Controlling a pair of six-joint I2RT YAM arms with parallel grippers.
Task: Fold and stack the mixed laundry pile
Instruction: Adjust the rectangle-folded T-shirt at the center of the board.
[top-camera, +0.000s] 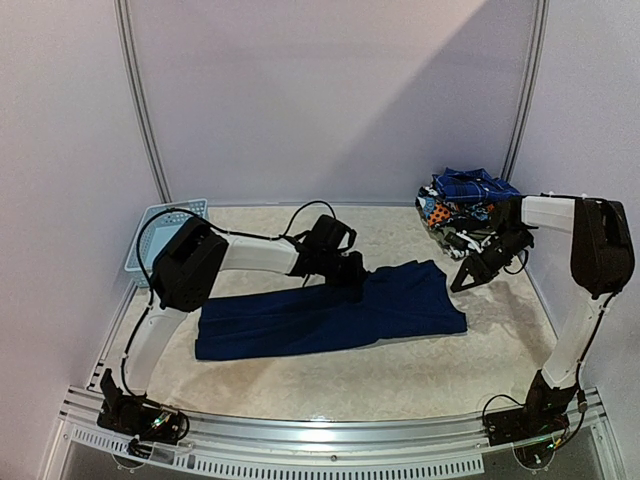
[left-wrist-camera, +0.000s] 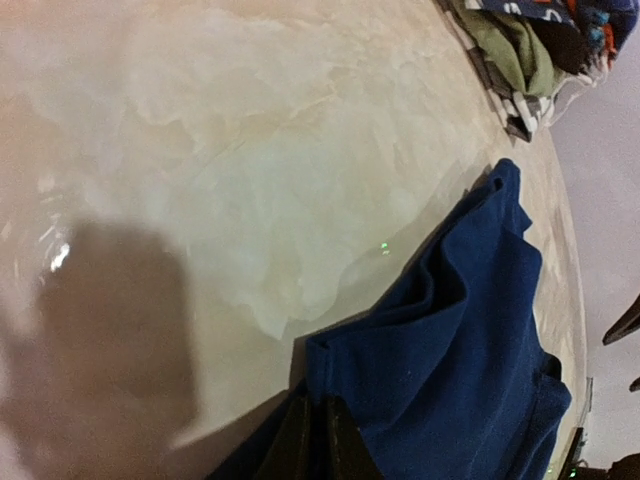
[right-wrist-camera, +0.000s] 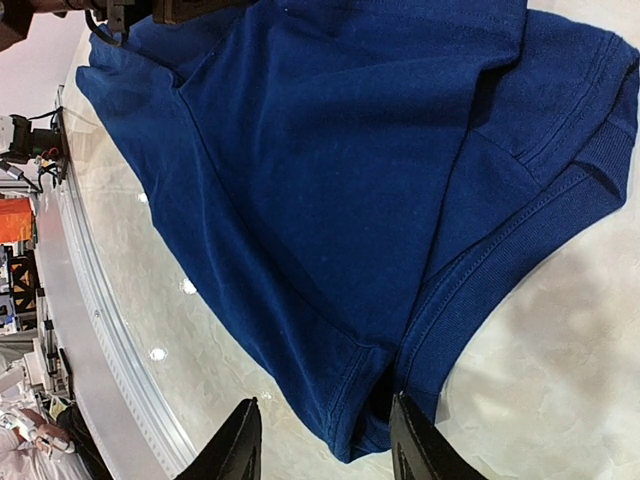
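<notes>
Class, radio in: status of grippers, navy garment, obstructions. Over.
Left gripper shut on navy garment's far edge. Right gripper open near its corner. Pile apart, far right.

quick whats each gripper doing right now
left gripper: closed on the blue garment edge
right gripper: open, holding nothing

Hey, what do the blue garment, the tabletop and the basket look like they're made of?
The blue garment looks a soft matte knit, probably cotton: ribbed hem, stitched seams. The tabletop is glossy, marble-patterned, perhaps laminate, mirroring lights. The basket seems slotted light-blue plastic.
</notes>
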